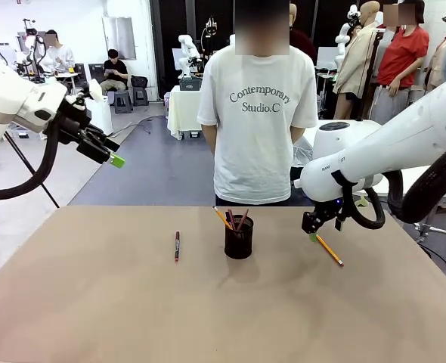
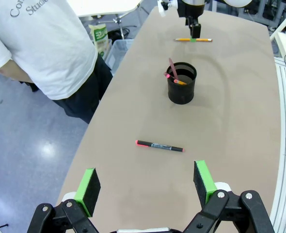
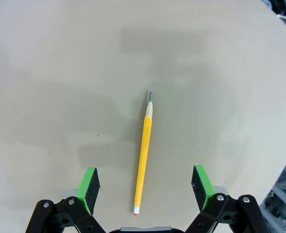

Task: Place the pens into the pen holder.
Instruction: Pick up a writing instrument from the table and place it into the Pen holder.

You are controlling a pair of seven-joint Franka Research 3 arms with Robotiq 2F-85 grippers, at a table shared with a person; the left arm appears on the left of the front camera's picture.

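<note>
The black mesh pen holder (image 1: 239, 242) stands upright on the brown tabletop (image 1: 94, 318), about midway across and toward the far edge. 3 thin sticks lean out of its top: an orange-yellow one, a dark one and a reddish one (image 1: 243, 220).

2 more writing tools lie flat on the tabletop. A red-and-black pen (image 1: 177, 246) lies to the holder's left, near it but apart, pointing toward the far side. A yellow pencil (image 1: 329, 250) lies at an angle to the holder's right, also apart from it, its near end farther right.

The right fingers (image 1: 311, 225) hang low over the far end of the yellow pencil, released and spread wide. In the right wrist view the pencil (image 3: 144, 160) runs between the 2 green pads (image 3: 201, 183). Its eraser end is nearest the camera and its dark tip points away. Neither pad touches it.

The left fingers (image 1: 116, 159) are held high above the left side, well apart from everything on the tabletop, spread wide with nothing between them. The left wrist view looks past its green pads (image 2: 89, 185) at the red-and-black pen (image 2: 160, 145). The pen holder (image 2: 182, 92) is beyond the pen, and the yellow pencil (image 2: 194, 39) is farther still.

A person in a white T-shirt (image 1: 258, 128) stands at the far side, behind the holder.
</note>
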